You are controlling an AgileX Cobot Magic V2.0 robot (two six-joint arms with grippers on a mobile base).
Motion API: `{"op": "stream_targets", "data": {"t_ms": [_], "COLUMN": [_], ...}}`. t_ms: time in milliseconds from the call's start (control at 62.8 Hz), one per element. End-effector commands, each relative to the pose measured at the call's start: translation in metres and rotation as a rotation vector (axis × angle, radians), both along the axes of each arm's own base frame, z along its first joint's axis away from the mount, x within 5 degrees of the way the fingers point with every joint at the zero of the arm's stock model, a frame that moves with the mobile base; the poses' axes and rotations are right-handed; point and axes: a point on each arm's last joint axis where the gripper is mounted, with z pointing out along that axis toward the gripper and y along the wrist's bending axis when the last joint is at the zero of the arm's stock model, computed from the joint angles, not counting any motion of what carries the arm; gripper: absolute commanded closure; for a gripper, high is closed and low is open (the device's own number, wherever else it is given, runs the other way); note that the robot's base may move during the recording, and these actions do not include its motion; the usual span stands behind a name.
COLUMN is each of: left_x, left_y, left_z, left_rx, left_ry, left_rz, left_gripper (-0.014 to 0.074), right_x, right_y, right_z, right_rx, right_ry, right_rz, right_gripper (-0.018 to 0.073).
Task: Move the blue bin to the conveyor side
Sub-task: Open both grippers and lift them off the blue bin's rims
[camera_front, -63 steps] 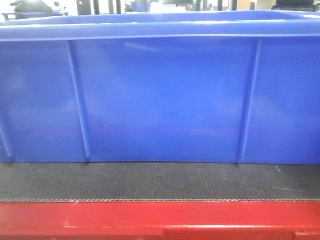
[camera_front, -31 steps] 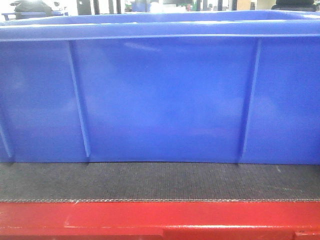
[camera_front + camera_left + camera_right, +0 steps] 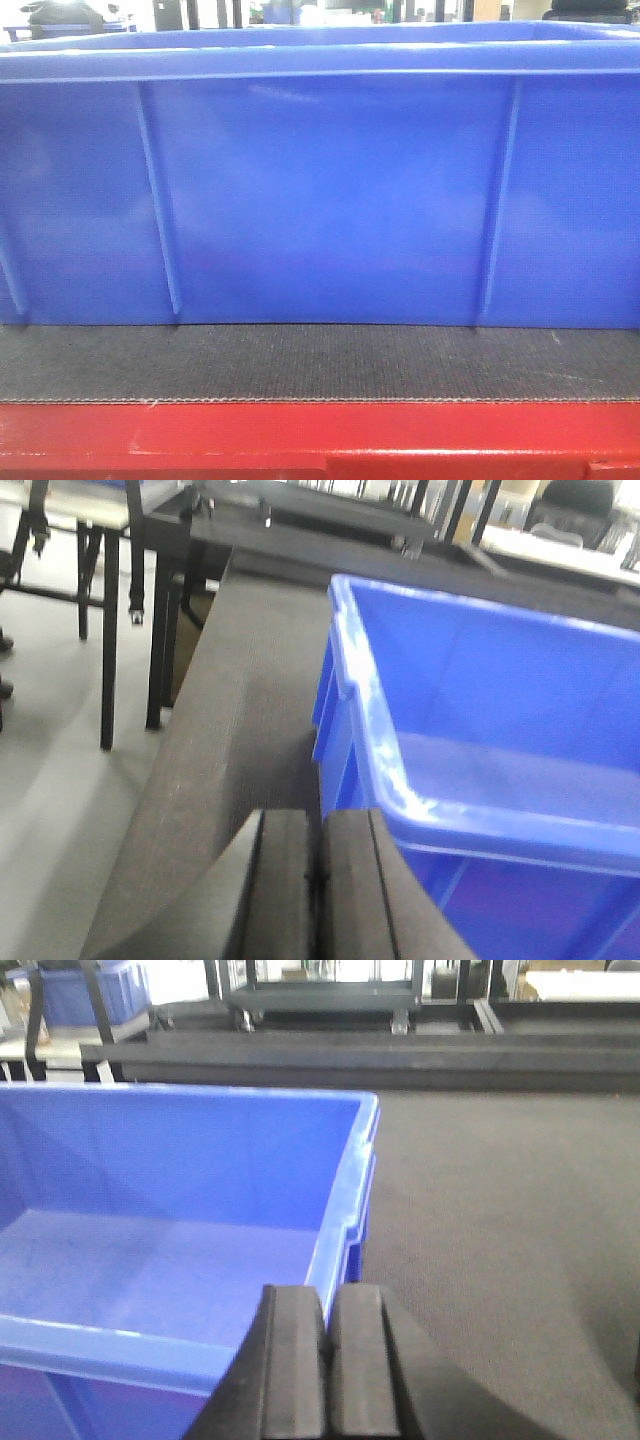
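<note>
The belt [image 3: 320, 362] filled the scene as a wide, dark woven surface, edged along the front by a red frame [image 3: 320, 435]. On it sat the blue bin [image 3: 320, 200], its long ribbed wall facing the front camera and its base resting flat on the weave. Both wrist views showed the bin's inside bare. Beyond the belt stood dark metal racks [image 3: 320, 1000] and a black table [image 3: 110, 540] with thin legs on a pale floor [image 3: 50, 810]; another blue crate [image 3: 95, 990] sat far off at the upper left of the right wrist view. Bare belt stretched to the bin's right side.

The left tool [image 3: 320, 890] hung just outside the bin's left corner, its two dark pads pressed together with nothing between them. The right tool [image 3: 325, 1365] hovered near the bin's right corner, also pinched closed and empty, apart from the rim.
</note>
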Motion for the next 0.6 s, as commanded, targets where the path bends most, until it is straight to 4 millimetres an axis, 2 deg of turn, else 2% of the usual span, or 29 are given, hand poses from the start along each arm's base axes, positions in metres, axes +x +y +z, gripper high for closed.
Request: {"op": "stream_targets", "data": {"t_ms": [0,589], "left_x": [-0.0063,-0.012], "left_y": [0.0009,0.0016], "left_z": [0.0023,0.0042], "left_rx": [-0.012,-0.016], "left_ry": [-0.047,-0.08], "left_rz": [0.003,0.003], "left_gripper": [0.0592,0.0592], "right_x": [-0.0014,-0.0014], "right_y": [-0.0001,-0.0001], "right_z": [0.0039,0.0039], "right_rx": [-0.001,-0.001], "right_ry": [-0.051,-0.051], "right_rz": [0.007,0.007], "right_gripper": [0.0647,0.0647]}}
